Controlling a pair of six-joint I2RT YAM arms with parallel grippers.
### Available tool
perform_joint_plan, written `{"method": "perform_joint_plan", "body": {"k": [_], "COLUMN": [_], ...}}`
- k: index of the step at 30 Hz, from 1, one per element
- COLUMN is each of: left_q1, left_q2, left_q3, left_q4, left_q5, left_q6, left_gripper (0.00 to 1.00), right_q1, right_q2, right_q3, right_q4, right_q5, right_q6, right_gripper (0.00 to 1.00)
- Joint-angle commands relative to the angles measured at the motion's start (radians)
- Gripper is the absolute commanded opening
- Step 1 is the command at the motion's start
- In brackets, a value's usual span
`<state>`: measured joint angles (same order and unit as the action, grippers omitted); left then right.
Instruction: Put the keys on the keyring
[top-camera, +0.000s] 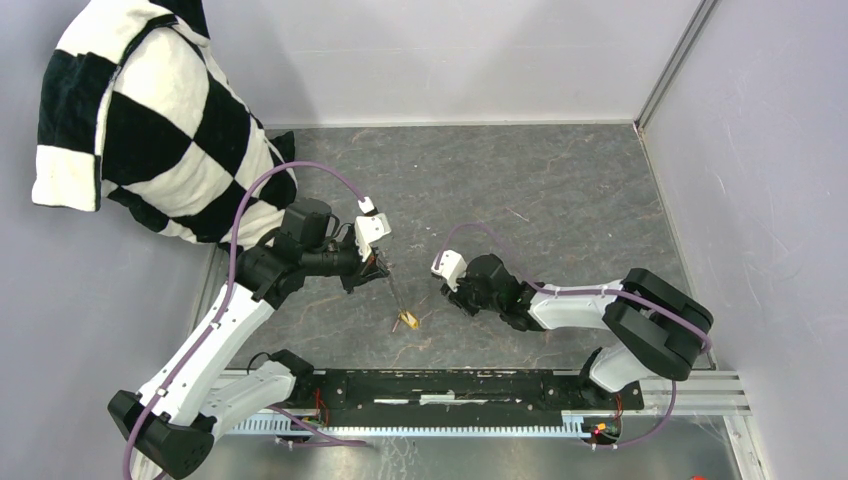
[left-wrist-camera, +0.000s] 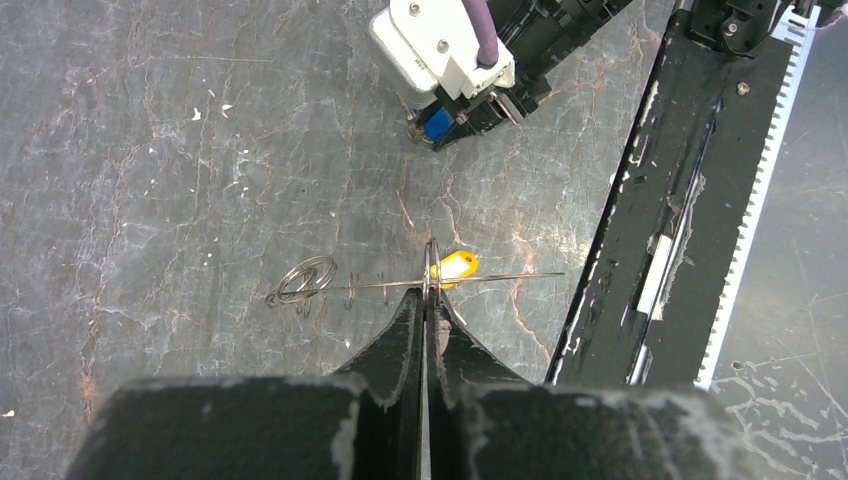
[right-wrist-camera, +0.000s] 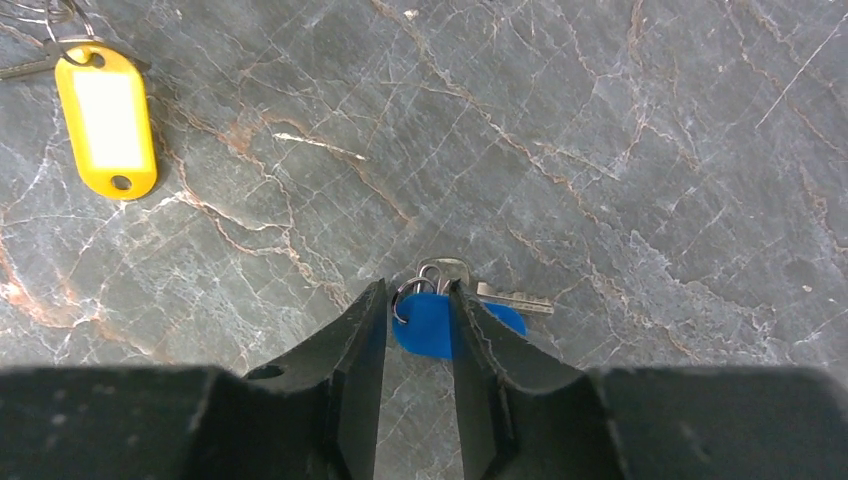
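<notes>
My left gripper (top-camera: 378, 265) is shut on the keyring (left-wrist-camera: 500, 278), a thin grey wire loop seen edge-on as a line across the fingertips in the left wrist view. In the top view the loop (top-camera: 397, 295) hangs down to the yellow key (top-camera: 407, 320), whose tag rests on the table. The yellow tag (left-wrist-camera: 455, 267) lies just beyond the left fingertips, and a small coiled ring (left-wrist-camera: 305, 280) sits at the wire's left end. My right gripper (right-wrist-camera: 418, 292) is open, low over the table, its fingers on either side of the blue key (right-wrist-camera: 430, 325). The blue key's silver blade (right-wrist-camera: 510, 298) pokes out to the right.
A black-and-white checked cloth (top-camera: 150, 120) hangs at the back left. The black mounting rail (top-camera: 450, 385) runs along the near edge and also shows in the left wrist view (left-wrist-camera: 680, 200). Grey walls close the table at the back and right.
</notes>
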<state>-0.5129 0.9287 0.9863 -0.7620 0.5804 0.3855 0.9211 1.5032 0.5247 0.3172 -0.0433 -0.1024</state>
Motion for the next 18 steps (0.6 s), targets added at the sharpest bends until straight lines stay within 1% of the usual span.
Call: {"method": "perform_joint_plan", "body": {"k": [1, 4, 9, 10, 13, 15, 18], "left_q1": [-0.005, -0.004, -0.005, -0.005, -0.004, -0.004, -0.004], "left_q2": [-0.008, -0.007, -0.007, -0.007, -0.007, -0.01, -0.01], "left_q3": [0.045, 0.047, 0.049, 0.049, 0.047, 0.043, 0.038], "left_q4": [0.022, 0.022, 0.02, 0.019, 0.015, 0.015, 0.014], "left_q5": [0.018, 0.021, 0.02, 0.022, 0.019, 0.02, 0.024], "left_q6": [-0.011, -0.013, -0.015, -0.016, -0.016, -0.016, -0.02], "left_gripper": [0.02, 0.02, 0.02, 0.02, 0.02, 0.02, 0.02], "right_q1": [0.004, 0.004, 0.003, 0.004, -0.004, -0.021, -0.055], "right_q2": [-0.001, -0.016, -0.062, -0.077, -0.138, -0.181, -0.248], "right_q3": [0.023, 0.008, -0.015, -0.019, -0.03, -0.036, -0.031], "right_q4": [0.021, 0.029, 0.052, 0.056, 0.059, 0.059, 0.04], "right_q5": [0.036, 0.037, 0.005, -0.003, -0.047, -0.105, -0.238], "right_q6": [-0.026, -0.032, -0.039, -0.038, -0.027, -0.011, 0.022], "right_gripper": [0.32, 0.24, 0.02, 0.0, 0.0, 0.0, 0.0]}}
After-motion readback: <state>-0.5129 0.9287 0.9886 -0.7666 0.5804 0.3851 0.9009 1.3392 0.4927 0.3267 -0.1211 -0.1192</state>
